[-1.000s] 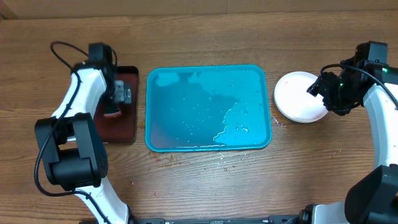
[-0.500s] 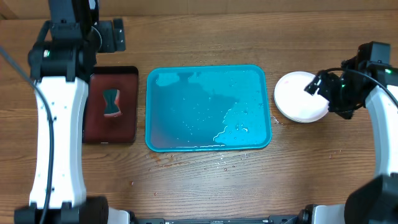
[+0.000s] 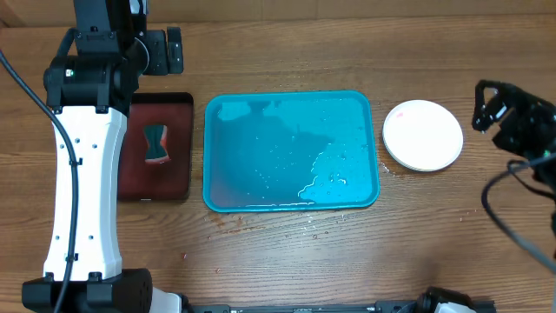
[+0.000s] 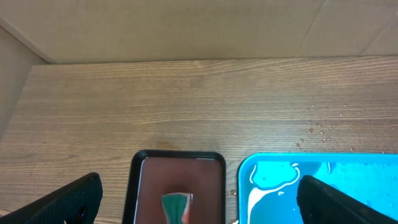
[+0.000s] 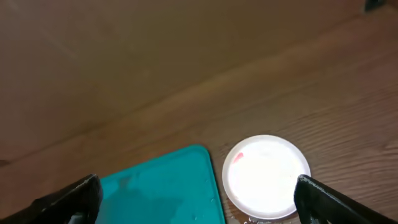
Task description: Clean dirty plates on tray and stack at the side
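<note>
Plates (image 3: pixel 423 135) sit stacked just right of the wet turquoise tray (image 3: pixel 261 156), the white top one showing a small red smear (image 3: pixel 400 116). Left gripper (image 4: pixel 199 190) and right gripper (image 5: pixel 197 186) hang spread, empty; that smear risks being left uncleaned.

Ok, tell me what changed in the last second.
The left tool rose off the sponge, leaving it in the dark red tray, and swung to the far side of the table. The right tool pulled rightward off the white plate. The blue tray, plate and sponge stayed put.
</note>
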Available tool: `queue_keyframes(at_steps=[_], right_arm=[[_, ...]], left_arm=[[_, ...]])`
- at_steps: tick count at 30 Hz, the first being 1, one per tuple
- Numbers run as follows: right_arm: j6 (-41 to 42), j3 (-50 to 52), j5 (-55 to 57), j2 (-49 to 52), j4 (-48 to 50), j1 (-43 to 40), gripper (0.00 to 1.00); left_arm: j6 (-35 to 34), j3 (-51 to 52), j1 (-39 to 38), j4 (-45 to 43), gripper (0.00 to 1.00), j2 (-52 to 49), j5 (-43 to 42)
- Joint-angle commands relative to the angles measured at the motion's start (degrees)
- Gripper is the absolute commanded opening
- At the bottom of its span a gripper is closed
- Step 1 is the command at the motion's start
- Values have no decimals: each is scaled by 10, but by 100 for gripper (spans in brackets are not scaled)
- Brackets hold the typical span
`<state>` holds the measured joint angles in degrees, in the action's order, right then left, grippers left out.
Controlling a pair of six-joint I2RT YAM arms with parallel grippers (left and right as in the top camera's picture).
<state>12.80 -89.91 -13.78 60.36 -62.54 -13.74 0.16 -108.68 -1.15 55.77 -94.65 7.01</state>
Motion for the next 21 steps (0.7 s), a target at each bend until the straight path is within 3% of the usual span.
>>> queue_keyframes(at_steps=[1, 12, 15, 21], right_arm=[[-7, -2, -4, -5, -18, 3, 100], [-9, -1, 40, -27, -184, 40, 100], [-9, 10, 52, -55, -162, 41, 100], [-9, 138, 129, -174, -3, 75, 100]], left_arm=[[-6, 2, 0, -1, 100, -4, -9], [-6, 2, 0, -1, 100, -4, -9], [-6, 2, 0, -1, 100, -4, -9], [-6, 2, 0, -1, 100, -4, -9]])
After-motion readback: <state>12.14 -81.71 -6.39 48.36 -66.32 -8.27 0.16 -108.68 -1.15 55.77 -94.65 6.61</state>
